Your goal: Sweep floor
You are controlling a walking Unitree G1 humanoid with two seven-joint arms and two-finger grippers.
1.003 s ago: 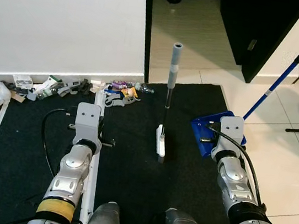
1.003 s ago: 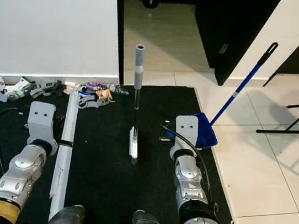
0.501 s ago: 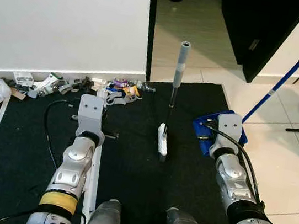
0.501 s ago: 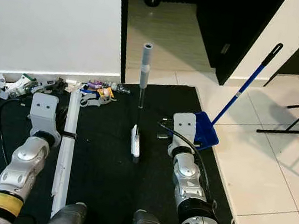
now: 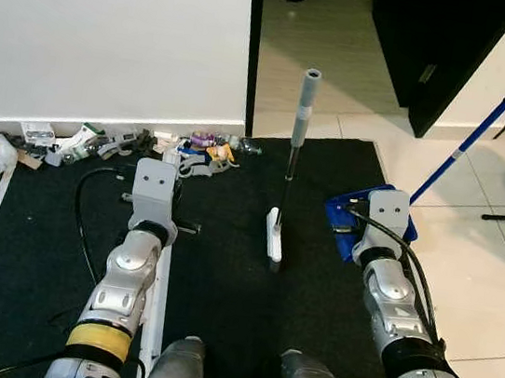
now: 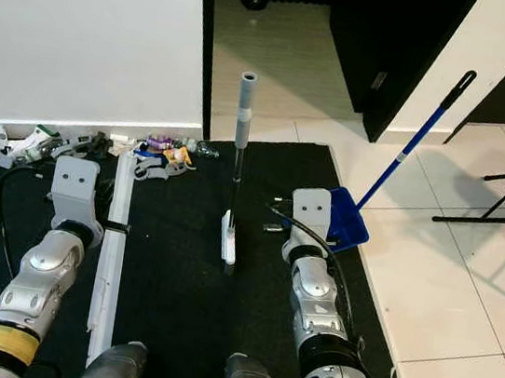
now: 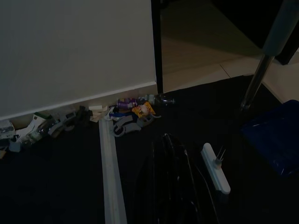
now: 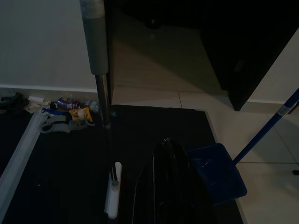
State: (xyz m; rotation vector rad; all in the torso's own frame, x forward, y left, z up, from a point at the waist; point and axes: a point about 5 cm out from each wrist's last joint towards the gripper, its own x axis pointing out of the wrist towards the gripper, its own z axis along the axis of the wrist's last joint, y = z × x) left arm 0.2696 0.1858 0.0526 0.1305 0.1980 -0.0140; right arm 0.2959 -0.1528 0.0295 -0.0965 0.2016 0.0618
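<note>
Standing upright on dark mat (image 5: 220,288), broom (image 5: 286,184) beside blue dustpan (image 5: 346,223).

Home interior, hallway w/ open doorway (image 5: 322,30): white wall (image 5: 106,27), tiled floor (image 5: 486,269), black mat (image 5: 222,269), litter along skirting (image 5: 136,146).

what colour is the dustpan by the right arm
Blue, with a blue handle; the dustpan shows most fully in the right wrist view.

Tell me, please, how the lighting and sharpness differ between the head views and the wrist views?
Left and right eye views: bright and sharp, the broom and litter crisp. Left wrist view: dim, its fingers dark against the mat. Right wrist view: darker, the blue dustpan still legible.
</note>
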